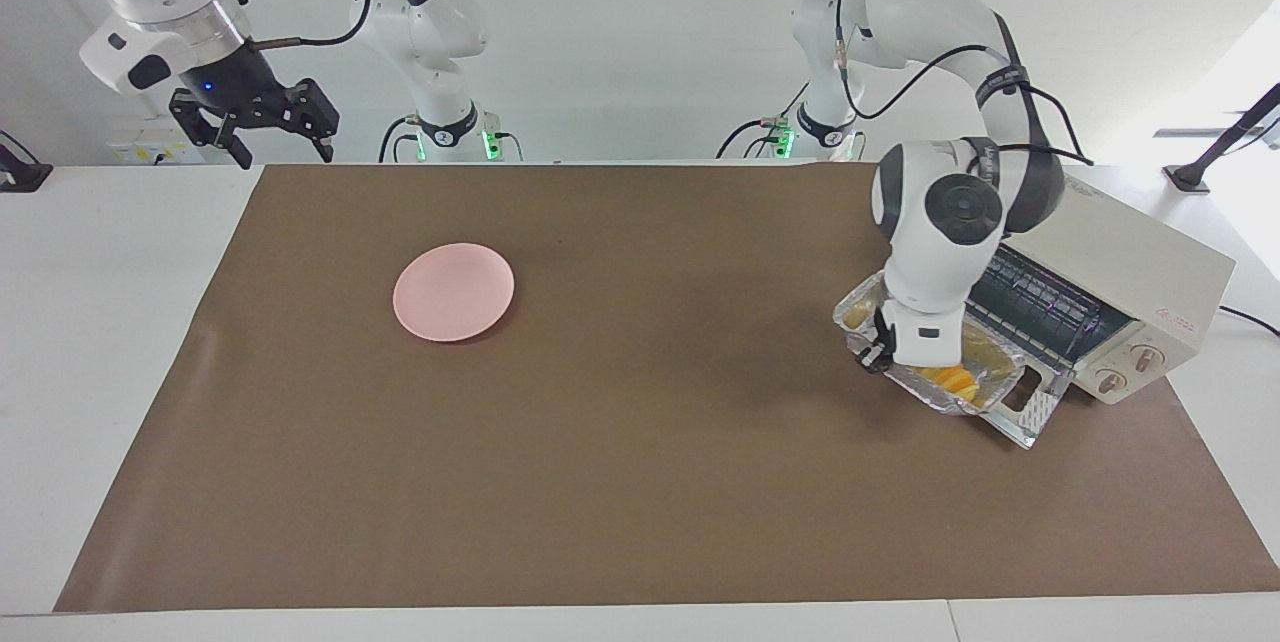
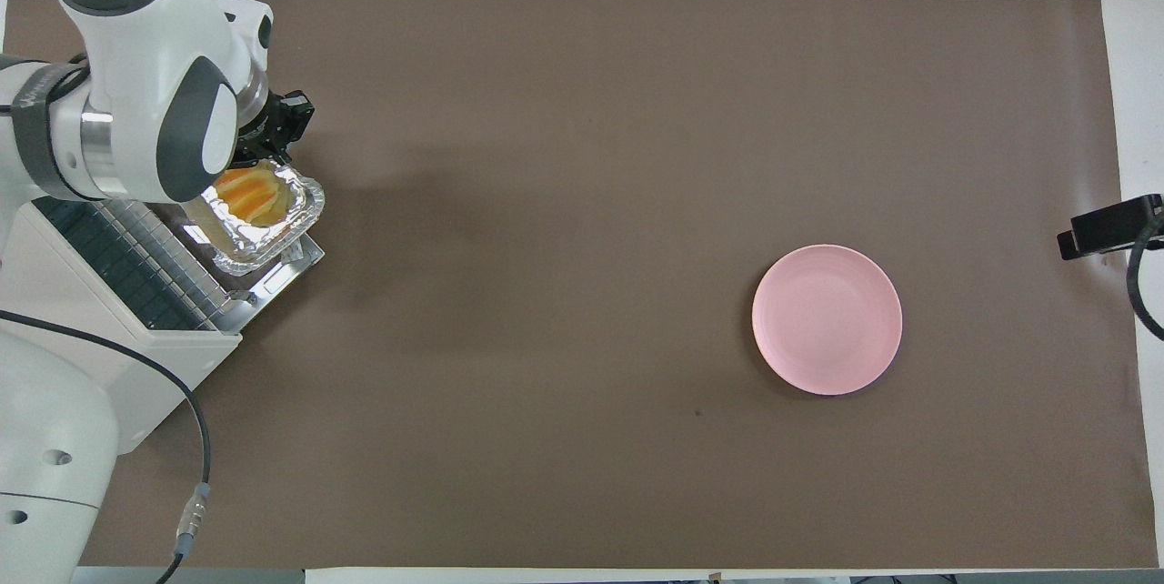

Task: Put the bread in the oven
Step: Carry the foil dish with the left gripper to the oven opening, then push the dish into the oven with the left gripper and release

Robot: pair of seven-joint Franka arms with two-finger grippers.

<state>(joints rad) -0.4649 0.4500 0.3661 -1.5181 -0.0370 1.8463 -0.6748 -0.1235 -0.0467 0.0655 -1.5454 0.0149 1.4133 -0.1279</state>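
The left gripper (image 1: 880, 350) was clenched on the rim of the foil tray (image 1: 935, 392), holding it over the oven's (image 1: 1120, 267) lowered door (image 1: 1030, 407). The bread (image 2: 247, 193) lay in the tray, just beside the gripper, in front of the oven's rack. The right gripper (image 1: 262, 127) waited with fingers spread, raised over the table's edge, well apart from the pink plate (image 1: 453, 291).

My table (image 1: 120, 342) has a big brown mat (image 1: 620, 482) on it. On the mat I see a pink plate (image 1: 453, 291), well apart from my left gripper (image 1: 872, 347), and the oven (image 1: 1100, 292) just under that gripper.
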